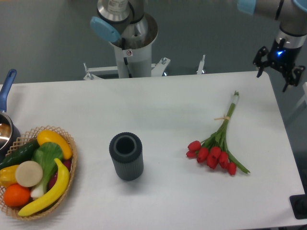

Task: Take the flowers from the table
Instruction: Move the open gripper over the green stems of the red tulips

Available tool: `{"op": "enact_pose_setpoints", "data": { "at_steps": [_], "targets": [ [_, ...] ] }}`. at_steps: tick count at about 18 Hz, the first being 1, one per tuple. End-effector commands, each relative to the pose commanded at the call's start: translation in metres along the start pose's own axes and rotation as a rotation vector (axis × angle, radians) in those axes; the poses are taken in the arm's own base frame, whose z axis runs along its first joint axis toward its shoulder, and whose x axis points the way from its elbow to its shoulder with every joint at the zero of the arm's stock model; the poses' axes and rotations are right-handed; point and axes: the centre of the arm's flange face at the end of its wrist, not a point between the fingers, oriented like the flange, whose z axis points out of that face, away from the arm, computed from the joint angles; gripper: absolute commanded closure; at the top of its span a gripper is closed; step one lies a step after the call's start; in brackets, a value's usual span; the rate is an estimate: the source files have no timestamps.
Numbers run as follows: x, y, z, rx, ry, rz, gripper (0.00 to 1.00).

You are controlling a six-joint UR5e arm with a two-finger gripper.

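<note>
**Tulips on the tabletop, gripper off the far corner**

White and smooth, the table [158, 103] filled most of the view, with a grey floor beyond its far edge and the arm's pale mounting column [132, 52] rising behind it. Off the table's far right corner hung the gripper [278, 79], a blue light glowing on its body, its two dark fingers spread apart and holding nothing.

Below and to the left of the gripper, well apart from it, the flowers [217, 146] lay flat on the table. Their whitish stem ends pointed up toward the gripper, a pale band circled the green stems partway along, and the red heads fanned out at the end farthest from it.

Farther left of the gripper than the flowers stood a dark ribbed cylinder [126, 156], upright and open at the top. Farthest from the gripper, at the opposite side of the table, sat a wicker basket [68, 165] of fruit and vegetables, with a blue-handled pot [6, 117] just behind it.
</note>
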Motion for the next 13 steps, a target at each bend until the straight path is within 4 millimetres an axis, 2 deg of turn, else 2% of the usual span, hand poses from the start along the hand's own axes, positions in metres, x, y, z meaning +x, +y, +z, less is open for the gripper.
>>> {"op": "enact_pose_setpoints", "data": {
  "at_steps": [3, 6, 10, 11, 13],
  "targets": [
    [-0.001, -0.023, 0.005, 0.003, 0.001, -0.147, 0.00],
    [0.005, -0.043, 0.018, 0.005, 0.019, -0.159, 0.00],
    [0.016, -0.060, 0.036, 0.015, 0.049, -0.215, 0.00],
    [0.016, -0.074, 0.044, 0.016, 0.045, -0.233, 0.00],
    [0.014, -0.089, 0.052, 0.018, 0.024, -0.266, 0.00]
  ]
}}
